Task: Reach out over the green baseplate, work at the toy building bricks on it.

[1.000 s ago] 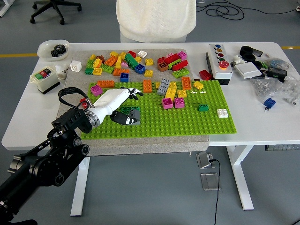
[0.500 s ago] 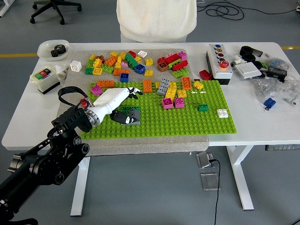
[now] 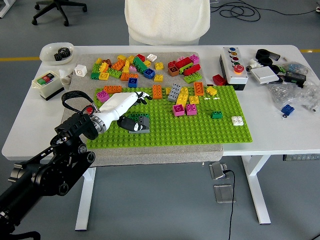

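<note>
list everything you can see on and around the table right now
green baseplate: one, on the grey mat
grey mat: one, under the baseplate
bricks on baseplate: several, mixed colours, mostly along its far edge
loose brick pile: many, mixed colours, behind the baseplate
white brick: one, baseplate's right side
button box: one, white, right of the pile
white bowl: one, far left corner
switch box: one, left edge
blue brick: one, right end
person: one, white top, far side
left robot hand: white, fingers spread above the baseplate's left part

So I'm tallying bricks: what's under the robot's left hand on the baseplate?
Under the left hand a dark green and grey brick cluster shows on the green baseplate; anything beneath the palm is covered.
</note>
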